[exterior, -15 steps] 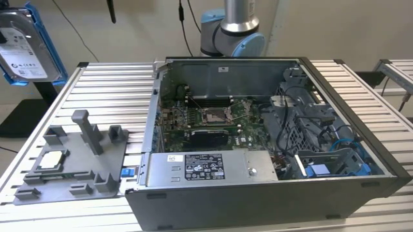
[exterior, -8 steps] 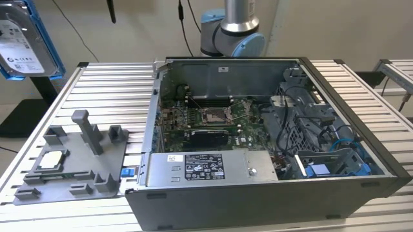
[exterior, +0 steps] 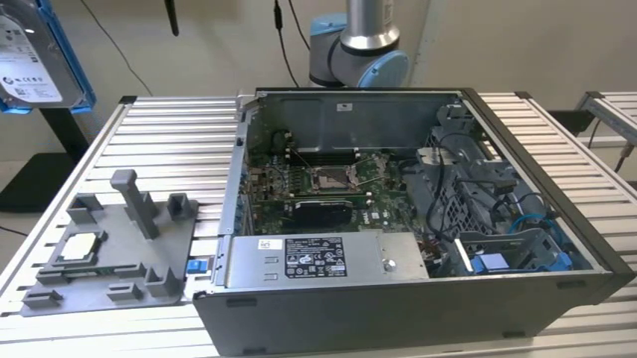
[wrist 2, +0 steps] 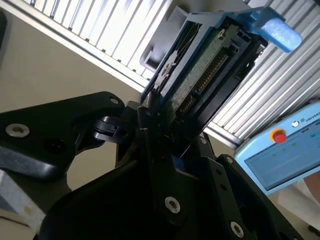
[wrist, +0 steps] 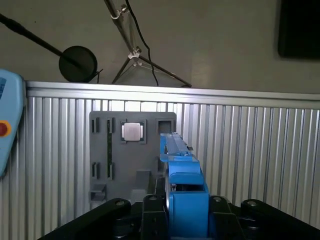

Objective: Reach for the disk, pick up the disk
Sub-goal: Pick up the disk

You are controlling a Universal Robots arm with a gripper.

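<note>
Above slatted table (wrist: 260, 150), fingers (wrist 2: 149, 120) clamped on disk (wrist 2: 210, 65) at blue-framed edges; open room around.

A slatted metal bench (exterior: 169, 127) carries an open computer case (exterior: 398, 317), lying with its open side up across the bench's middle. Inside it are a green motherboard (exterior: 303, 190) and a silver power supply (exterior: 318, 257) along the case's near wall. A grey fixture plate (exterior: 110, 257) lies just beside the case, toward the bench's near corner on the exterior view's left. A small square silver chip (exterior: 80, 246) sits in one of its recesses, and a small blue block (exterior: 196, 265) sits at the plate's edge nearest the case.
</note>
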